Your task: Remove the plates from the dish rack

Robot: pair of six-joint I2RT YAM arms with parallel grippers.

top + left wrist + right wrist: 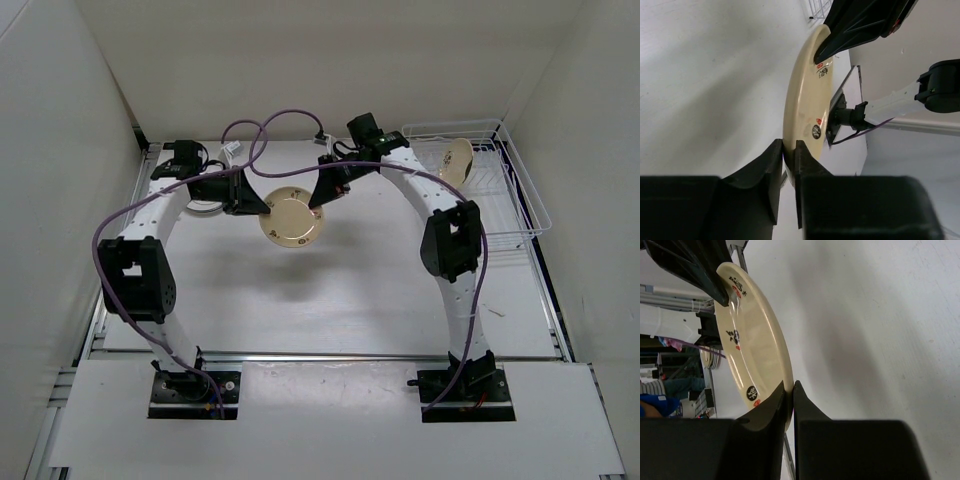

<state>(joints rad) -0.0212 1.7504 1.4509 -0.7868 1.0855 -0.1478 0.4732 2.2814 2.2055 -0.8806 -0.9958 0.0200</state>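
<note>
Both the left gripper [262, 208] and the right gripper [320, 198] clamp opposite rims of the cream plate [292, 222] above the table [380, 290], apparently a handover; the right should release next, with another plate [458, 160] standing in the dish rack [522, 218]

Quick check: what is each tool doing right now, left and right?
Left tool: closed on the rim of the cream plate.
Right tool: closed on the opposite rim of the same plate.
</note>
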